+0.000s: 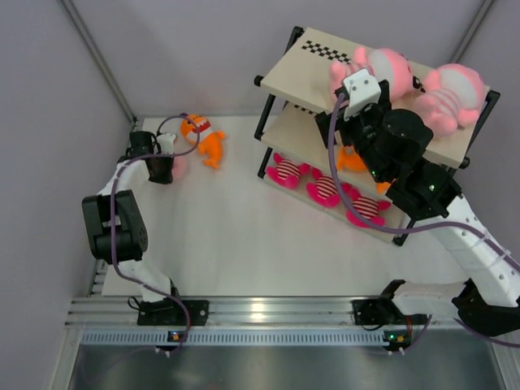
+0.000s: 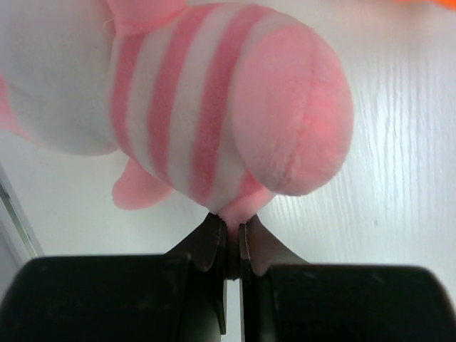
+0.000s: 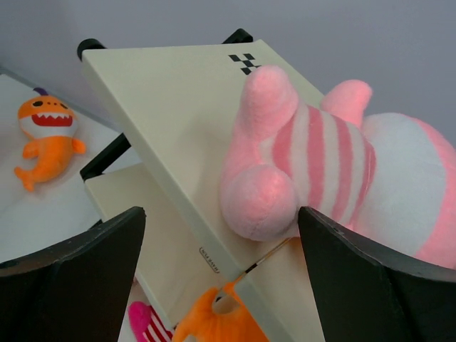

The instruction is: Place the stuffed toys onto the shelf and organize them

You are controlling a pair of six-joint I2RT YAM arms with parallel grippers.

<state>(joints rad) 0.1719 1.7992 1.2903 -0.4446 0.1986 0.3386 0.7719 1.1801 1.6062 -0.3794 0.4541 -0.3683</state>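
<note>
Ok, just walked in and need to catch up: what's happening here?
The left gripper is shut on a nub of a pink striped plush at the far left of the table. The right gripper hangs open by the shelf's top board, where two pink plushes lie. Three magenta toys sit on the bottom board; one orange fish lies on the table.

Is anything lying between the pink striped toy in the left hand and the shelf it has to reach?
Yes. An orange fish lies on the table beside the left hand and its pink striped toy, toward the shelf. Past it the table looks bare, but the right hand hangs open over the top board.
</note>
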